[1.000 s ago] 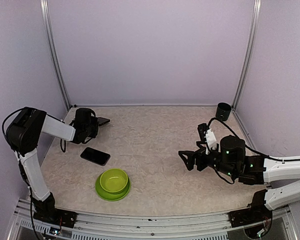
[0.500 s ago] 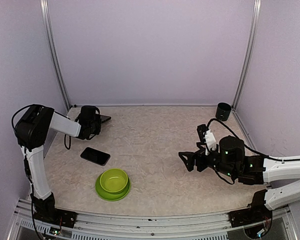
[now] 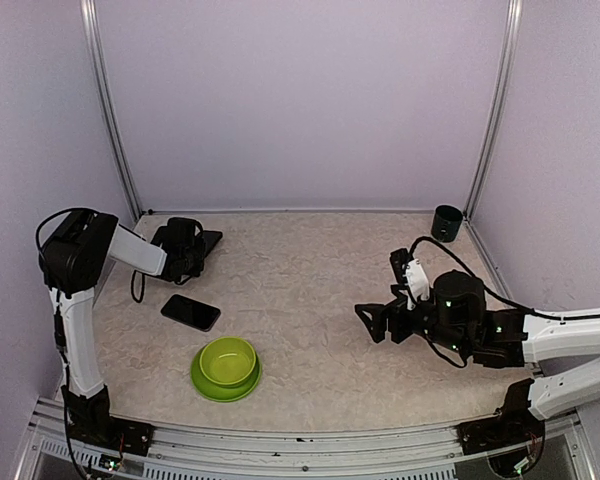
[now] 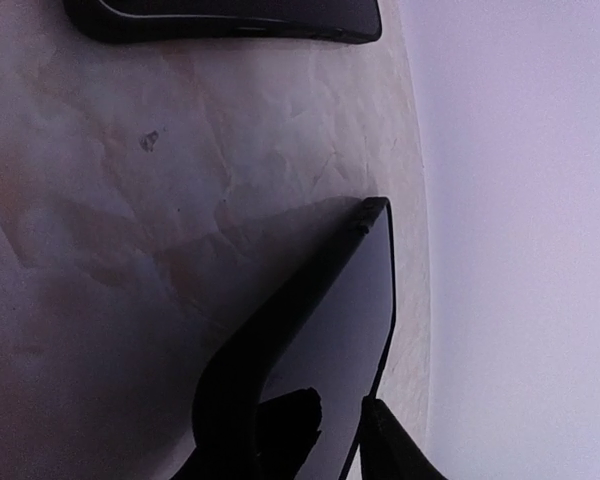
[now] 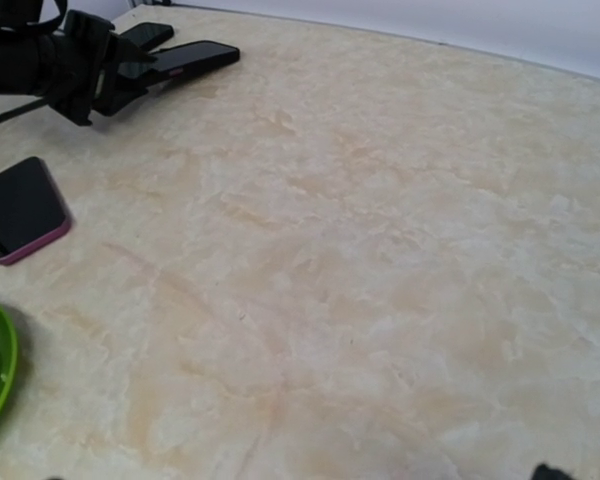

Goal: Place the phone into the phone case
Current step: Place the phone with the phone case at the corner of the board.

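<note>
At the far-left corner of the table [image 3: 320, 270], the left gripper [image 4: 332, 422] has its two fingers a little apart, one on either side of one end of the phone case [image 4: 352, 300]. The left wrist view does not show whether they press on it or only flank it. The case is a thin, dark, flat piece with a matte grey-black face and a small raised lip at its far corner. It appears to slant up off the tabletop, with a shadow spread beneath it, and its long edge runs close to the lilac wall [image 4: 520, 250]. Past its far end, and apart from it, lies another dark, round-edged object [image 4: 225, 18], cut off by the top of that view; I cannot tell what it is.

The phone [image 3: 190, 312] lies flat on the table nearer the arms' bases, apart from both the case and the gripper. It is a glossy black slab with rounded corners, and the right wrist view shows a pink rim along its edge. A lime-green bowl [image 3: 226, 367] sits near it toward the front, not touching.

Across the table, the right gripper [image 3: 368, 322] hovers well above bare surface with its jaws spread wide and nothing between them, pointing left. A small dark cup [image 3: 446, 222] stands in the far-right corner, well apart from the rest.
</note>
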